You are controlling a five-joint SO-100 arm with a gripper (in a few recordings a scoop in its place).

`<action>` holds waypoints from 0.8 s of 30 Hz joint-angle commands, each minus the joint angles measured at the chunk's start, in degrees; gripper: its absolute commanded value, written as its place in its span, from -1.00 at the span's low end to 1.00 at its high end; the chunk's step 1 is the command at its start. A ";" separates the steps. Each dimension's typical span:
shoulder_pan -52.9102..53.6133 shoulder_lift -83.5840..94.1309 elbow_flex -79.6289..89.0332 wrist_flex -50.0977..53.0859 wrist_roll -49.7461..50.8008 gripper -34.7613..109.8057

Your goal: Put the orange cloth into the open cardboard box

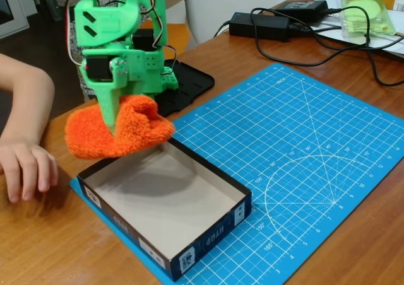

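Observation:
The orange cloth (120,132) hangs as a fluffy bundle in the air, just above the far left corner of the open cardboard box (189,253). My green gripper (113,111) points down and is shut on the orange cloth, one finger running down its front. The box is a shallow tray with black outer sides, white labels and a plain beige floor, and it has nothing in it. It sits on the left corner of a blue cutting mat (297,165).
A person's forearm and hand (25,159) rest on the wooden table left of the box. A black base plate (189,83) lies behind the arm. Power bricks with cables (265,23) and a yellow-green bag (366,14) sit at the back right.

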 commanded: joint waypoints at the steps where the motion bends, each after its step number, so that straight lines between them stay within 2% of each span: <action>1: -0.97 1.41 1.49 -3.16 4.31 -0.52; 9: -2.81 -7.21 3.52 -9.05 10.02 -0.52; 24: -2.20 -19.51 2.02 -14.06 10.37 -0.52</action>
